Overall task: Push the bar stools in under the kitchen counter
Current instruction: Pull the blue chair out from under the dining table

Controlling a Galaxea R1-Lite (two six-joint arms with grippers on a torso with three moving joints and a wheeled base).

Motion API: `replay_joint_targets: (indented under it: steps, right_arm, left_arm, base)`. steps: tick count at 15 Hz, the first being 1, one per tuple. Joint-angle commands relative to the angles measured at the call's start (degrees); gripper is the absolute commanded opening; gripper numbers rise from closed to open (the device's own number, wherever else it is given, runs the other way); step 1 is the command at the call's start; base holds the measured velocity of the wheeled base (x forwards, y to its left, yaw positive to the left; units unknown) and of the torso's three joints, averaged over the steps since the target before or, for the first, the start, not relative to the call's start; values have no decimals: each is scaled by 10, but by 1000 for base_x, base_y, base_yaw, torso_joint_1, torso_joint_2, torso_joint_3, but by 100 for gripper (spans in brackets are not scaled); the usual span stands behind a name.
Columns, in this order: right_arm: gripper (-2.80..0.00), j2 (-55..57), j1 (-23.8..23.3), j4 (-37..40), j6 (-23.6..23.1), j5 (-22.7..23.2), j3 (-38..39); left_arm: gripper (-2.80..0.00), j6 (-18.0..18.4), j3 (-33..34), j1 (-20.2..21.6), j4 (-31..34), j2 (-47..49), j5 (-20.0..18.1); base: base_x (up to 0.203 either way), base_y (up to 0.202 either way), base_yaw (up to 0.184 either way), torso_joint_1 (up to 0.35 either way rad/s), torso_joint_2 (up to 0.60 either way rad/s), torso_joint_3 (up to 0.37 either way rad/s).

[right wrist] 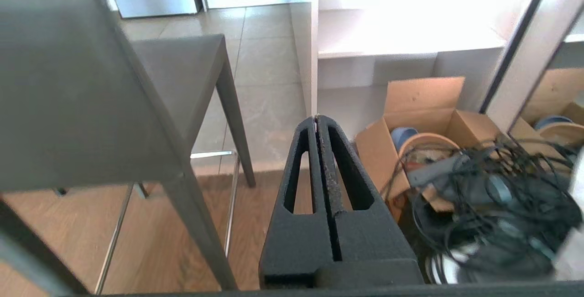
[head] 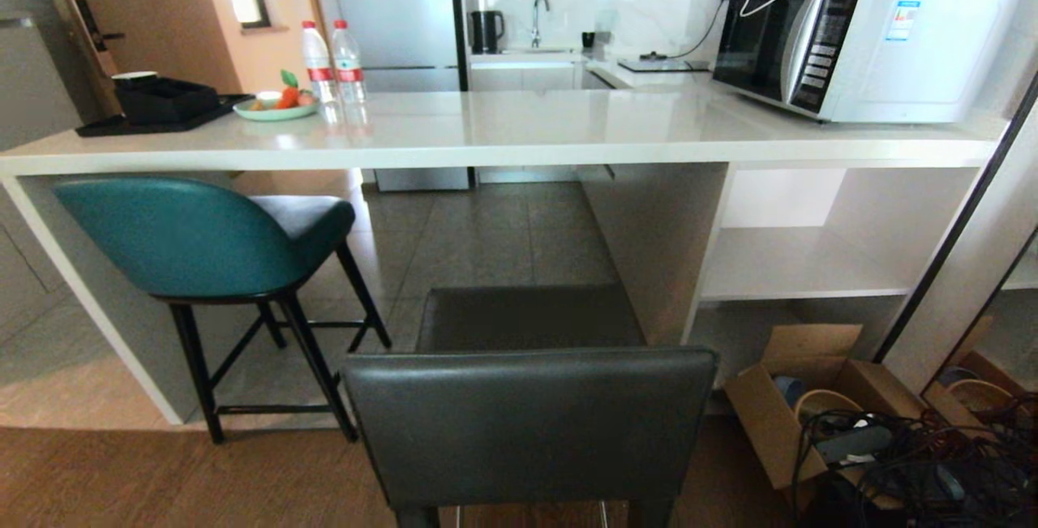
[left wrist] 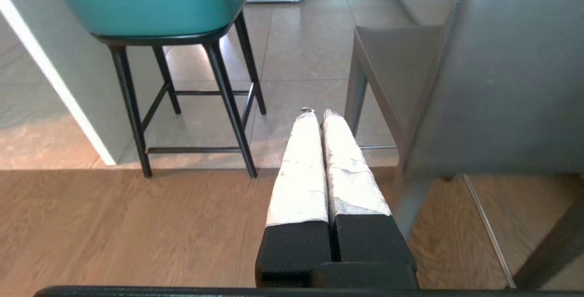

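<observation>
We stood in a kitchen with grey tiles past the counter and brown wood floor (head: 162, 471) on our side. The long white kitchen counter (head: 519, 135) ran across in front of us. A white microwave (head: 868, 41) sat on it at the right. At the left were two water bottles (head: 334, 62), a green plate (head: 276, 110) with fruit on it, and a black tray (head: 162, 110).

The teal stool (head: 186, 240) was at the left, with its seat partly under the counter. The dark-grey stool (head: 527, 418) was right in front of us, out from the counter, with its back to us.

Our left gripper (left wrist: 314, 113) hung low between the two stools, just beside the grey stool's back, not touching it. Its white-wrapped fingers (left wrist: 299, 169) were pressed together and held nothing. Our right gripper (right wrist: 317, 119) hung on the other side of the grey stool, near it but apart. Its black fingers (right wrist: 344, 174) were pressed together too, with nothing in them.

An open cardboard box (head: 778, 422) sat on the floor at the right. In it were a bowl (head: 819, 406) and a heap of black cables (head: 916, 455).
</observation>
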Motion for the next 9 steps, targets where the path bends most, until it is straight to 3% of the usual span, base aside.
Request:
replay_joint_targets:
  steps: [1, 3, 9]
  right_arm:
    - [-280, 1, 0, 0, 0, 0, 3]
    - [-280, 1, 0, 0, 0, -1, 3]
    - [-280, 1, 0, 0, 0, 0, 3]
  left_arm:
    - [-280, 0, 1, 1, -1, 0, 0]
    - [-280, 0, 1, 0, -2, 0, 0]
    - [-280, 0, 1, 0, -2, 0, -1]
  base:
    - [-185, 0, 3, 8, 0, -1]
    - [-126, 0, -1, -5, -1, 3]
    - [0, 0, 0, 0, 0, 0]
